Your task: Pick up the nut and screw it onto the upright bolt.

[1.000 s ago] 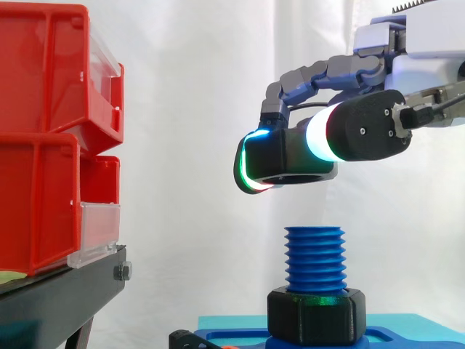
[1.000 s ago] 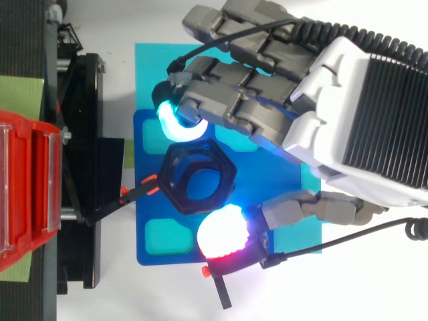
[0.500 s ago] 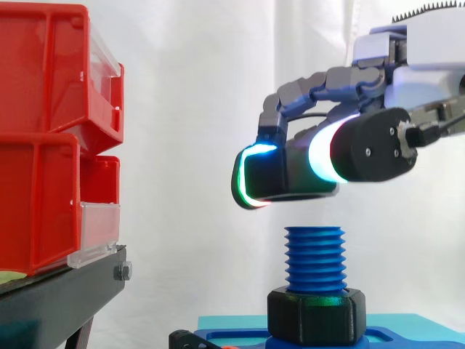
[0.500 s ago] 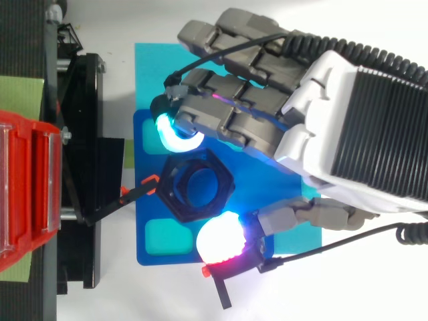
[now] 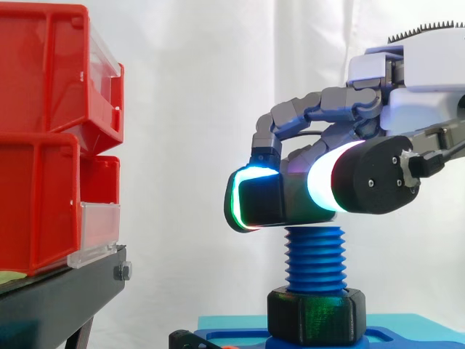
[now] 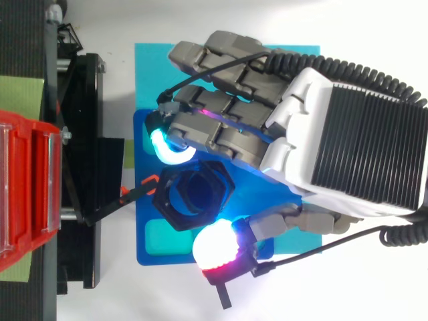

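Observation:
The black hexagonal nut (image 6: 193,195) is pinched between the thumb and curled fingers of my hand (image 5: 378,109). In the side view the nut (image 5: 309,203) sits right at the top of the upright blue threaded bolt (image 5: 314,259), its lower face level with the first thread. From above, the bolt's blue top (image 6: 194,194) shows through the nut's hole, roughly centred. A second black nut (image 5: 315,314) sits at the bolt's foot on the blue base (image 5: 240,336). The hand (image 6: 321,140) comes in from the right and covers much of the base.
Red bins (image 5: 51,138) stacked on a black stand (image 5: 65,298) rise at the left, a short gap from the fingertips (image 5: 243,200). The same bins (image 6: 30,194) lie at the left edge from above. A light blue mat (image 6: 150,60) lies under the base.
The hand has come down and slightly left with the nut. A clear gap above the bolt has closed, and the nut now meets the bolt's top.

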Controlling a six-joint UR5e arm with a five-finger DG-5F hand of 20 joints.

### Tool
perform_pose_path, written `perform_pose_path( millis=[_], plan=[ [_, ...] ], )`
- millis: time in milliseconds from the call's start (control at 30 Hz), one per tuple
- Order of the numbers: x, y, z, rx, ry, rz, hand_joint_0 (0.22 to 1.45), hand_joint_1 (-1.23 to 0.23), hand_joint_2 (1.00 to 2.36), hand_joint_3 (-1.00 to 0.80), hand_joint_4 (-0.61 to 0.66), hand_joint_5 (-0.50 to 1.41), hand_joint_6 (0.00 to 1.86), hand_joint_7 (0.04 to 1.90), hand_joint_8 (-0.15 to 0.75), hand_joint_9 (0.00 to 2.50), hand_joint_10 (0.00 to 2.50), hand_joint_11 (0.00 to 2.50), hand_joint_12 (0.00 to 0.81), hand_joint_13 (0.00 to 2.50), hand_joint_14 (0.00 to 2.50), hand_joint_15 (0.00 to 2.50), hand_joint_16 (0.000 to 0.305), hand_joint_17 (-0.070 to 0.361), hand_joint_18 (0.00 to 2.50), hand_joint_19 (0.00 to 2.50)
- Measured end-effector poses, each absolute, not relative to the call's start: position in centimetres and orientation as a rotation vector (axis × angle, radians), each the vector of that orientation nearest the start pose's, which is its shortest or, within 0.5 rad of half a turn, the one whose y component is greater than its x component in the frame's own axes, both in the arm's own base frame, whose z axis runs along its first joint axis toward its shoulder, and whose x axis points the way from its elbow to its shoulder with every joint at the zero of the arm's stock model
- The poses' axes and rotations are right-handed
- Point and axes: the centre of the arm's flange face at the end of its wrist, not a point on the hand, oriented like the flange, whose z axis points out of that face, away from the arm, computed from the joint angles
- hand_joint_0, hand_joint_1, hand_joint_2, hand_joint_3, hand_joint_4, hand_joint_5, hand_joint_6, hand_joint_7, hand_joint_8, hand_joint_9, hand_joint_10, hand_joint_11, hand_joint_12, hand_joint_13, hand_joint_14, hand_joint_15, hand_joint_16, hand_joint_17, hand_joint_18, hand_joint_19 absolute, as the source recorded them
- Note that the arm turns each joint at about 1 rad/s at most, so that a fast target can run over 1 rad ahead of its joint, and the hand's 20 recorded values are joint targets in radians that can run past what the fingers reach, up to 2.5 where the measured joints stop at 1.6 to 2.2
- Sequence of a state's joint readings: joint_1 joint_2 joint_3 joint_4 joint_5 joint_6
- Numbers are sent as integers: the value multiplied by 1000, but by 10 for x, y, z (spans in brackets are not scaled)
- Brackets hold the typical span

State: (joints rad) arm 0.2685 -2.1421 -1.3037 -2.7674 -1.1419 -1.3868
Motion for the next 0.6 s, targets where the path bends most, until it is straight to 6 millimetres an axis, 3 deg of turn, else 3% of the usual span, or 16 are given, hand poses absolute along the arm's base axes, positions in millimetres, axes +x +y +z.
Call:
perform_pose_path(
  millis=[600],
  plan=[
    [719, 19, 306, 254, 1522, 48, 534, -528, 1000, -500, 305, -173, 543, 1268, 318, 551, 5, 169, 364, 527, 0, 0, 46, 104, 494, 67]
  ],
)
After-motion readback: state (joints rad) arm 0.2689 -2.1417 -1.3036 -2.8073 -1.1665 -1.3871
